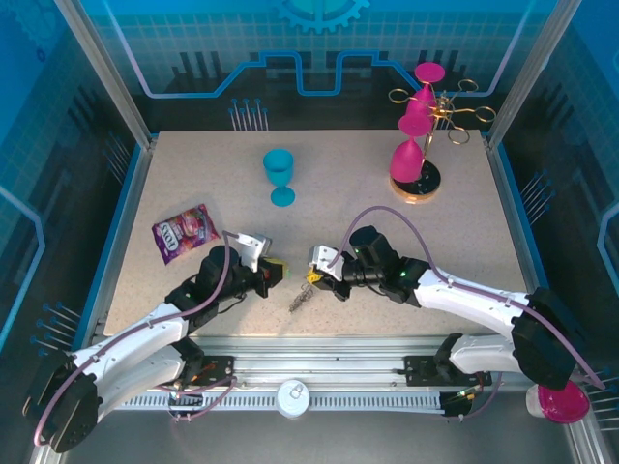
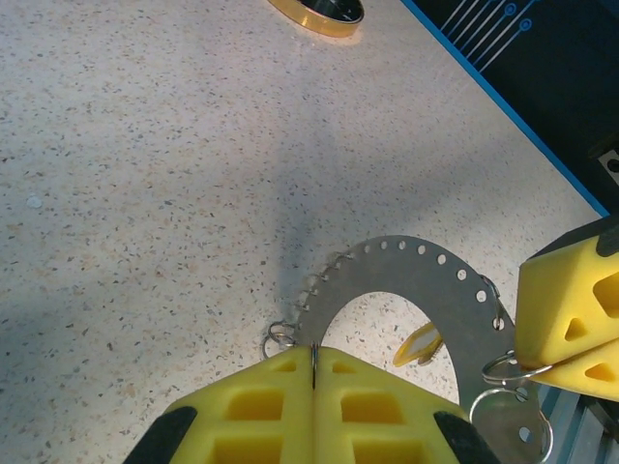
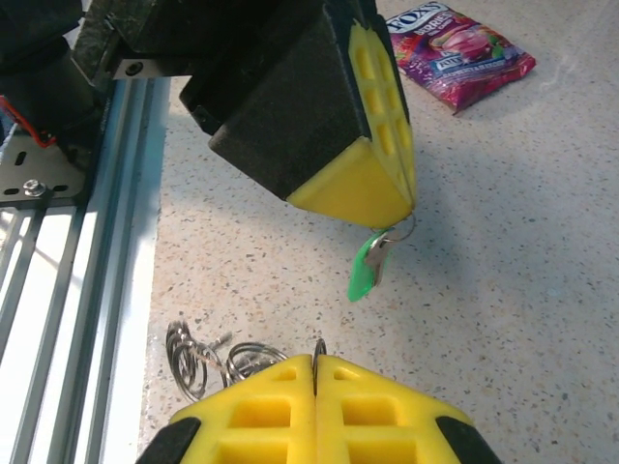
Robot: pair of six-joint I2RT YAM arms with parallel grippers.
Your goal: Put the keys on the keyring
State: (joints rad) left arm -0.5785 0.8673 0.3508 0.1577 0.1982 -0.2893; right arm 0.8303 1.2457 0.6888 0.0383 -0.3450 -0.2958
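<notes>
**Left gripper** (image 2: pixel 314 365): in its own wrist view the yellow pads are pressed together, with a thin metal edge pinched in the seam. That edge belongs to the small wire ring of the green-tagged key; beyond it is the keyring (image 2: pixel 406 266), a flat grey arc with punched holes and small wire loops along its rim.

**Lie of the keyring:** in the left wrist view the arc rises from behind the left fingertips, curves over to the right and comes down just beside the yellow pads of the right gripper (image 3: pixel 316 365). It hangs from the right gripper alone and does not reach the left one.

**Right gripper:** the pads are closed flat against each other. A sliver of wire shows at the seam, and coiled loops lie just beside the fingers on the rail side. I judge this to be the looped rim of the keyring.

**Keys** (image 3: pixel 366 271): the green tag and a metal key hang straight down from the tip of the left gripper, directly ahead of the right fingers and close to them, long axis near vertical. They are not threaded onto the arc.

**Position:** both grippers meet tip to tip near the middle of the near edge. Neither arm has the advantage of reach.

**Judgement:** the coming move depends on the small gap between the hanging keys and the right fingertips.
</notes>
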